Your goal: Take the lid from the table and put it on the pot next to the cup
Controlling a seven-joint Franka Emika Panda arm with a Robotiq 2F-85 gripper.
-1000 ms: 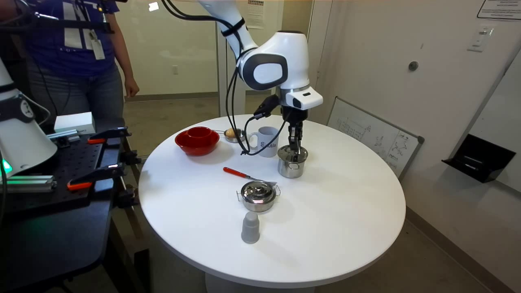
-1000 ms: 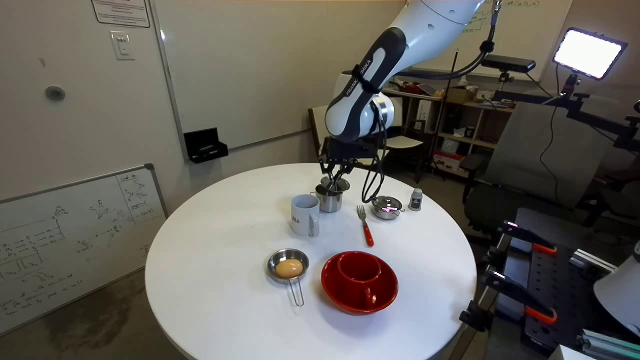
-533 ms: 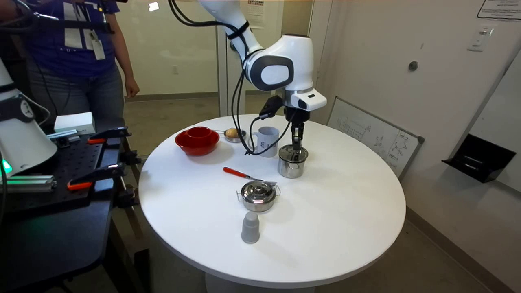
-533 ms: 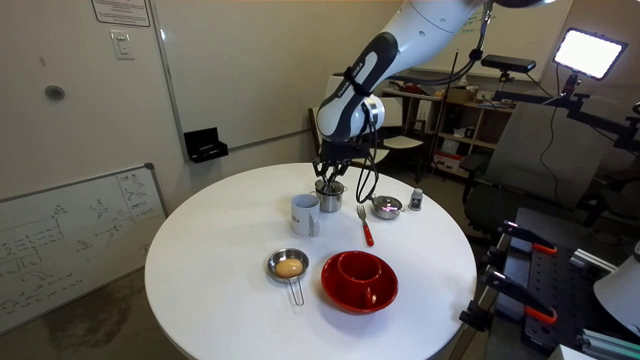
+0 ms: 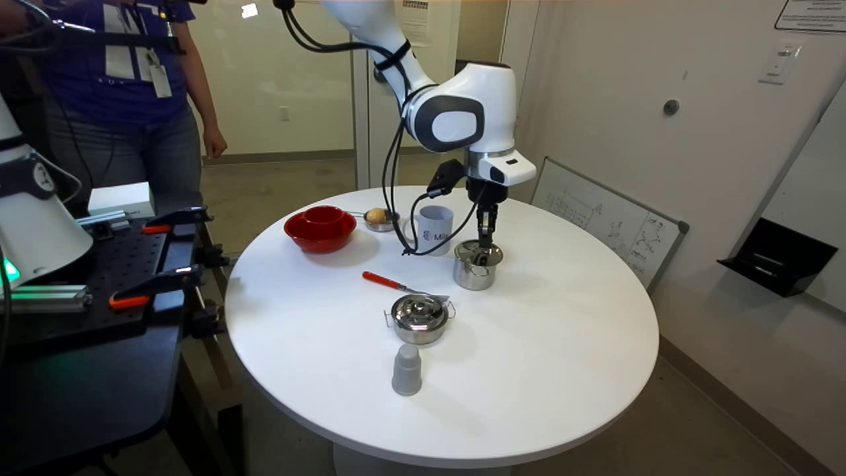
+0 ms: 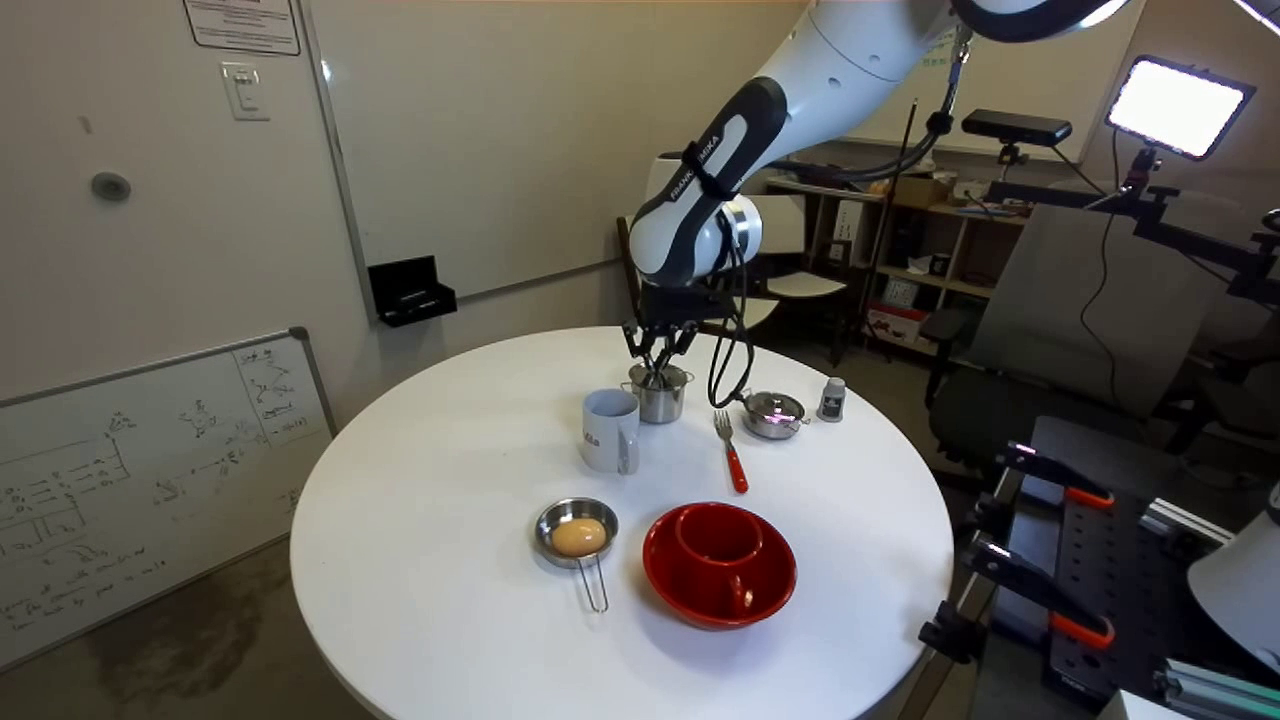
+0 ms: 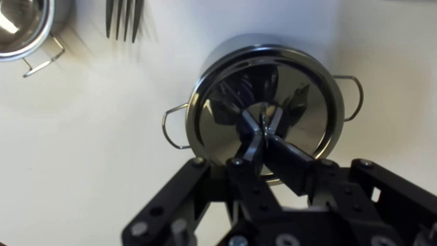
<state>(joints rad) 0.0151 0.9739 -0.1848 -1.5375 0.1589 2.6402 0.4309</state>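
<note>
We find a black, jointed two-finger gripper [image 7: 263, 123] occupying the lower half of the frame, its fingertips [image 7: 251, 121] pinching the thin metal loop [image 7: 264, 118] at the middle of a round, shiny silver metal lid [image 7: 307, 123]. The lid covers the mouth of a round, shiny steel pot [image 7: 228, 46] at the centre; whether it is fully seated we cannot tell. One bent wire handle [image 7: 164, 124] projects toward the left of the frame, a second handle [image 7: 362, 95] toward the right. At upper left we note the tines of a grey metal fork [image 7: 128, 10] and, in the corner, another round steel pot [image 7: 44, 32], cropped, with its own wire loop [image 7: 42, 65] showing. Beneath lies a white tabletop [image 7: 85, 153].
</note>
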